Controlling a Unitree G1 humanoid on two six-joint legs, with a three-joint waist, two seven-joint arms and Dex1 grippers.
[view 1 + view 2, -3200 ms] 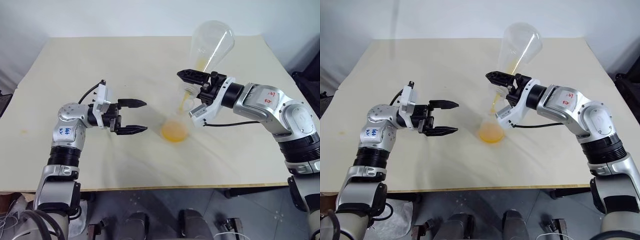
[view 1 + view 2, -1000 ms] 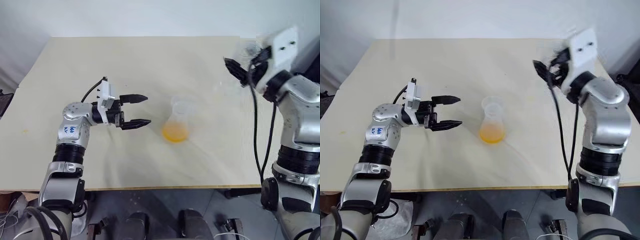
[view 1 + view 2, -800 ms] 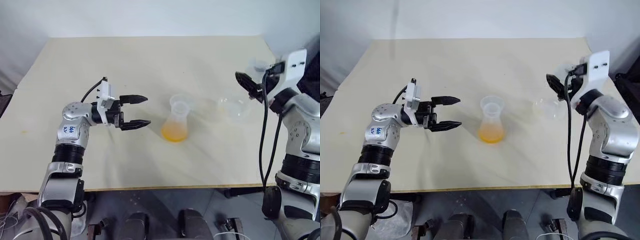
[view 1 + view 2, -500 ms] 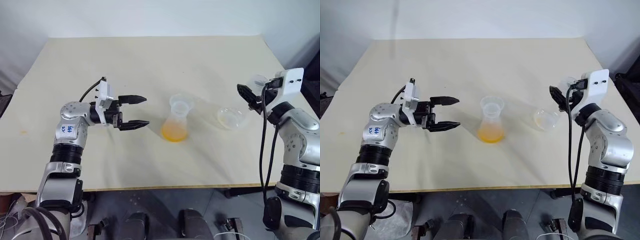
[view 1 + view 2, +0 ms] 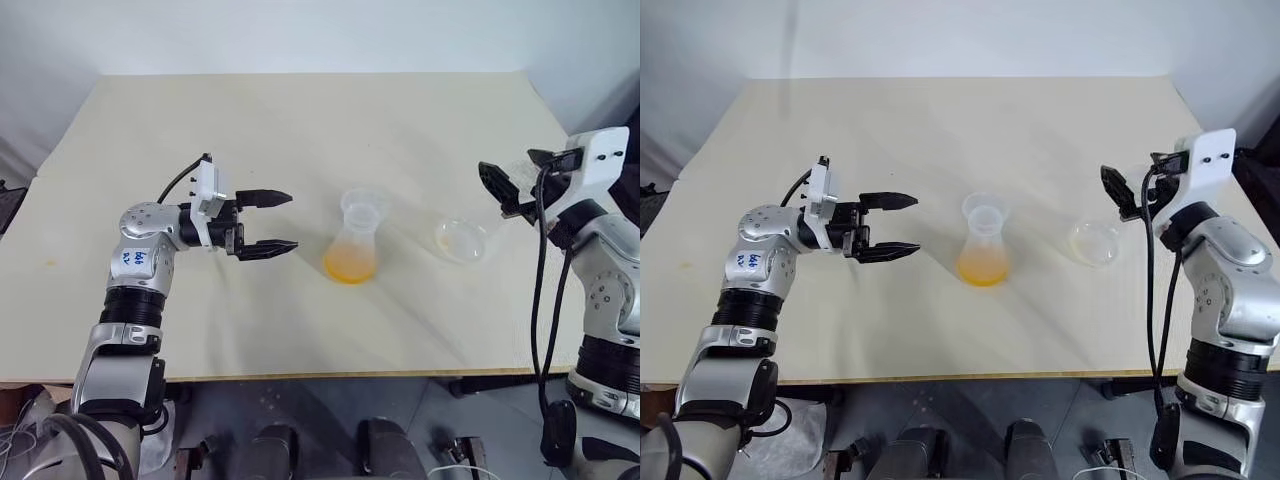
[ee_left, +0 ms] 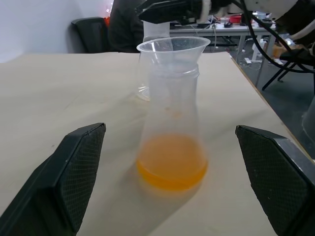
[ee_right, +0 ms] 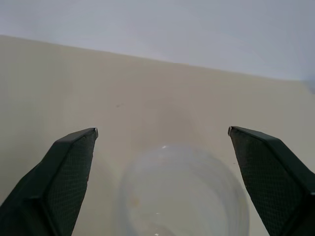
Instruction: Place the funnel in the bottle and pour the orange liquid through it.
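Note:
The bottle (image 5: 352, 243) stands upright in the middle of the table, with the orange liquid (image 5: 349, 265) pooled in its base. The clear funnel (image 5: 362, 205) sits in its neck. My left gripper (image 5: 268, 221) hovers level just to the bottle's left, open and aimed at it; in the left wrist view the bottle (image 6: 171, 123) stands ahead of the fingers, untouched. My right gripper (image 5: 518, 175) is open near the table's right edge, up and to the right of an empty clear vessel (image 5: 460, 240). It holds nothing.
The empty clear vessel (image 7: 182, 194) rests on the table to the right of the bottle, below and ahead of the right fingers. The pale table top (image 5: 300, 120) stretches bare behind the bottle. Its right edge runs close by the right arm.
The right arm has swung from pouring over the bottle out to the right. The clear vessel it held now rests on the table, and its jaws have opened. The left arm kept still.

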